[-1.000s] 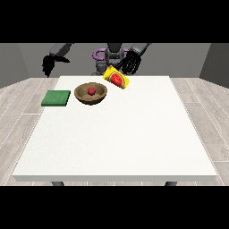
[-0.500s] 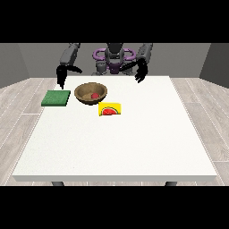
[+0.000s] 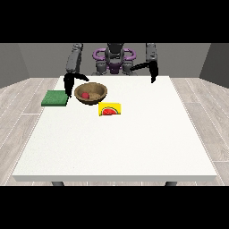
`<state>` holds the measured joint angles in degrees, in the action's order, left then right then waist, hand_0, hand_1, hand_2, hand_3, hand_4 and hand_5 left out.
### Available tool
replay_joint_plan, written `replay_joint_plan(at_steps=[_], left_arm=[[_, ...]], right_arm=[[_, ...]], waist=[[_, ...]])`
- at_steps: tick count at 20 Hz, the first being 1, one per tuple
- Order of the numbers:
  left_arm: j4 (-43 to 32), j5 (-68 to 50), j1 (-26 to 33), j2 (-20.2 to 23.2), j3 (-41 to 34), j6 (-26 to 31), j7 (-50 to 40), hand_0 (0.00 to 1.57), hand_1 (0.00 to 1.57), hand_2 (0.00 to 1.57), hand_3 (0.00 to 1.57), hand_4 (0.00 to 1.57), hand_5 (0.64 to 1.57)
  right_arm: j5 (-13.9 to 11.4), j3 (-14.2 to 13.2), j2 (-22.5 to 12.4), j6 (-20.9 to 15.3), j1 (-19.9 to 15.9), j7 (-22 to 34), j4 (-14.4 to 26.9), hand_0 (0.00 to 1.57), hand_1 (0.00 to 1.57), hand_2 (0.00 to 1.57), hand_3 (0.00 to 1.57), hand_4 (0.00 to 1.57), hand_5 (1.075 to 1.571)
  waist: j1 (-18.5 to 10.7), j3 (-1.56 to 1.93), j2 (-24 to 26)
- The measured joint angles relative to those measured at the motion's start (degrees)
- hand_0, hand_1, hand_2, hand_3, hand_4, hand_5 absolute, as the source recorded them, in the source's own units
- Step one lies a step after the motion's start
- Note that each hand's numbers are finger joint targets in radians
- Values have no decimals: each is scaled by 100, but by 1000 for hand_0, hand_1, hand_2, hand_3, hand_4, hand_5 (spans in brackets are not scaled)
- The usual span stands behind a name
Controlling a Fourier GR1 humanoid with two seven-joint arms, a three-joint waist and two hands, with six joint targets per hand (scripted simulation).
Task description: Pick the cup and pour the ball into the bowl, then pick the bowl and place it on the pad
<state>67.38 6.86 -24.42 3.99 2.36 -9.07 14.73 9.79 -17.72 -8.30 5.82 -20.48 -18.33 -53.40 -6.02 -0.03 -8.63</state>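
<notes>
A brown bowl (image 3: 91, 93) stands on the white table (image 3: 120, 143) at the back left, with a red ball (image 3: 85, 95) inside it. Just in front of it and to its right a yellow cup (image 3: 109, 109) with a red picture lies on its side on the table, free of both hands. A green pad (image 3: 55, 98) lies left of the bowl. The hand at the view's left (image 3: 68, 85) hangs with fingers pointing down between pad and bowl, holding nothing. The hand at the view's right (image 3: 153, 74) hangs over the table's back edge, well right of the bowl, also holding nothing.
The robot's torso (image 3: 114, 60) stands behind the table's far edge. Grey wood floor surrounds the table.
The cup left the hand at the view's right and came to lie on the table. That hand drew back to the right. The other hand came down beside the bowl.
</notes>
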Motion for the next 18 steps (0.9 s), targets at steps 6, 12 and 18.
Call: replay_joint_plan(at_steps=[6, 12, 18], left_arm=[[289, -112, 235, 144, -120, 285, 13, 0, 0, 0, 0, 0, 1565], [724, -68, 249, 204, -98, 401, -230, 0, 0, 0, 0, 0, 1565], [905, -154, 137, 303, -199, 546, -281, 0, 0, 0, 0, 339, 1570]], right_arm=[[11, -84, -148, 21, -294, -523, 929, 0, 0, 0, 0, 160, 1563], [6, -144, -253, 2, -634, -1018, 1738, 0, 0, 0, 0, 64, 1562], [127, -301, -190, -379, -687, -1095, 1970, 1571, 1571, 1571, 479, 785, 1491]], waist=[[-48, 4, -17], [-182, 7, -162], [-257, -103, -258]])
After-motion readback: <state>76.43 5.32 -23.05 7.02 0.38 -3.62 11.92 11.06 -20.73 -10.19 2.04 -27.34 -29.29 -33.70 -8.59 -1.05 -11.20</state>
